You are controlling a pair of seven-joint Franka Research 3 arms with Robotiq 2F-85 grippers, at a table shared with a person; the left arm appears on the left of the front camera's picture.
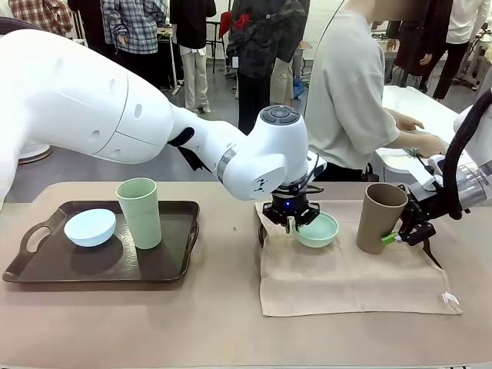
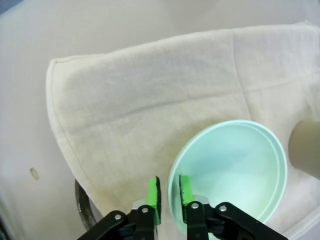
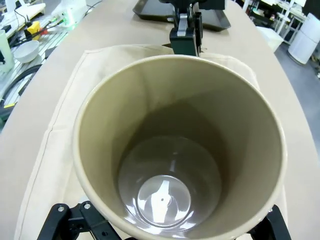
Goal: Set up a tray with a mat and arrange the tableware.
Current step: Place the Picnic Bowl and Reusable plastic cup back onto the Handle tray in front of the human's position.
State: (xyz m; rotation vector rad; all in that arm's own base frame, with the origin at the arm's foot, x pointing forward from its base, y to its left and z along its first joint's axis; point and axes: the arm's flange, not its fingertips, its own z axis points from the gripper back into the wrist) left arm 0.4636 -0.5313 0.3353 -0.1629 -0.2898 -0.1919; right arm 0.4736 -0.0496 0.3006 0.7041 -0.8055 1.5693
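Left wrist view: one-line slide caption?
Left gripper astride the rim of the mint bowl on the beige cloth, brown cup alongside.

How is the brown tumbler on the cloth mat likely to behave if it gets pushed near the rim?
Likely tips rather than slides: the brown tumbler is tall, narrower at its base, and stands on a soft mat. Probably light, since it looks empty and thin-walled. On its side it may roll.
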